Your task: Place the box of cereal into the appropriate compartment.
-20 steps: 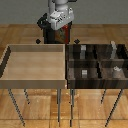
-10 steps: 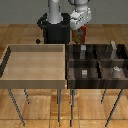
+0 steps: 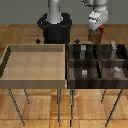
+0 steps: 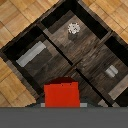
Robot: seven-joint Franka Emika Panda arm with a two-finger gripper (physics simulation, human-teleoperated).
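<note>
My gripper is shut on the box of cereal, a small red-brown box hanging below the fingers. It is held high over the far side of the dark-brown four-cell bin, near its middle divider. In the wrist view the red box fills the lower middle and sits over one cell in which no item shows. By the items around it, that compartment matches the far cell on the exterior view's left.
The other three cells each hold an item: a grey carton, a round pale can and a small grey piece. A large undivided light-wood tray stands on the exterior view's left. The robot base is behind.
My gripper has carried the box toward the exterior view's right, from above the gap between the two bins to above the dark bin's far side.
</note>
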